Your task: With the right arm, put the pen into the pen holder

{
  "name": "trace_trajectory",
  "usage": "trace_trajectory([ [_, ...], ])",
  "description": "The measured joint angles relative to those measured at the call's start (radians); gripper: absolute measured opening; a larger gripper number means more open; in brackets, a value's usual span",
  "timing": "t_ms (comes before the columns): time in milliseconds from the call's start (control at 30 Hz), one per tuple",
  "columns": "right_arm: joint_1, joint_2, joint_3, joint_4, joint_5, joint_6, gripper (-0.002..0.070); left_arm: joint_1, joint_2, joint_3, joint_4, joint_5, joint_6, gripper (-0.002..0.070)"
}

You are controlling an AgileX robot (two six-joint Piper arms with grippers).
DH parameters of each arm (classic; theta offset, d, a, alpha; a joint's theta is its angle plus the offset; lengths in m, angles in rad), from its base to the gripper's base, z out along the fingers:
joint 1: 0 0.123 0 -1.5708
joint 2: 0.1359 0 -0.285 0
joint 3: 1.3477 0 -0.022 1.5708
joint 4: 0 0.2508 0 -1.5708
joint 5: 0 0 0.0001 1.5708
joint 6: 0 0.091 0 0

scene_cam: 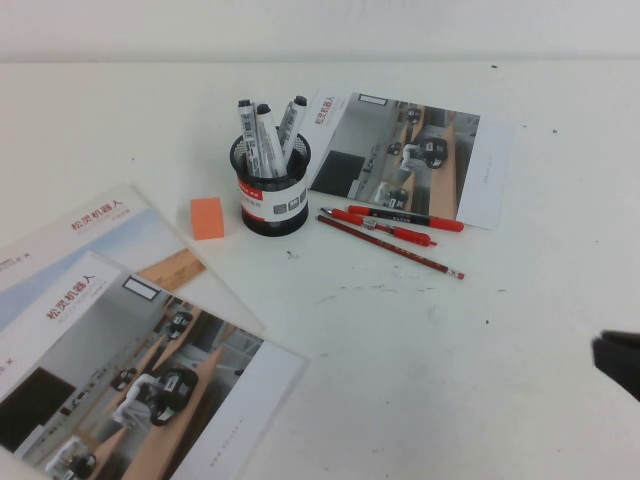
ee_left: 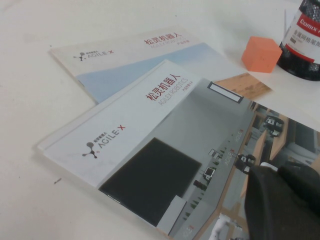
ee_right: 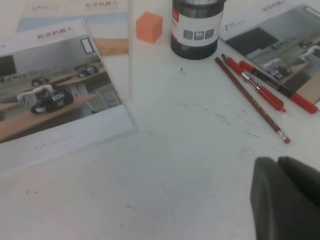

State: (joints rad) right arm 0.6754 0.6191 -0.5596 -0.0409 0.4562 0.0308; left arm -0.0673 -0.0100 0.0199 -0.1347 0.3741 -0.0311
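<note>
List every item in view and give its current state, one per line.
pen holder: upright, holding three markers.
markers: standing in holder, black caps up.
red pens: two lying flat beside the holder.
red pencil: lying flat by the pens.
orange block: resting left of holder.
brochures: lying flat.
right gripper: shut, empty, at table's right edge.
left gripper: above brochure.

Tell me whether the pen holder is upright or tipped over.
Upright. The pen holder stands on its base on the table, mouth up, with three markers sticking out of its top, beside the orange block.
</note>
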Motion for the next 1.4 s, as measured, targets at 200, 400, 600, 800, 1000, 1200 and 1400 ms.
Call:
trace_trajectory([
  [200, 0.000, -0.176, 0.113, -0.057, -0.001, 0.106, -0.0019, 0.000, 0.000, 0.000, 0.000, 0.000, 0.000, -0.0001],
  [400, -0.046, -0.274, 0.228, -0.161, -0.006, 0.310, -0.0019, 0.000, 0.000, 0.000, 0.000, 0.000, 0.000, -0.0001],
  [600, -0.303, -0.409, 0.350, -0.189, -0.102, 0.351, -0.0019, 0.000, 0.000, 0.000, 0.000, 0.000, 0.000, -0.0001],
  [800, -0.543, -0.530, 0.457, -0.157, -0.209, 0.359, -0.0019, 0.000, 0.000, -0.002, 0.000, 0.000, 0.000, -0.0001],
  [1000, -0.644, -0.543, 0.521, -0.151, -0.257, 0.359, -0.0019, 0.000, 0.000, -0.002, 0.000, 0.000, 0.000, -0.0001],
  [1200, -0.648, -0.598, 0.581, -0.088, -0.278, 0.317, -0.0019, 0.000, 0.000, -0.002, 0.000, 0.000, 0.000, -0.0001],
  [1400, -0.648, -0.627, 0.583, 0.021, -0.193, 0.123, -0.0019, 0.000, 0.000, -0.002, 0.000, 0.001, 0.000, -0.0001],
])
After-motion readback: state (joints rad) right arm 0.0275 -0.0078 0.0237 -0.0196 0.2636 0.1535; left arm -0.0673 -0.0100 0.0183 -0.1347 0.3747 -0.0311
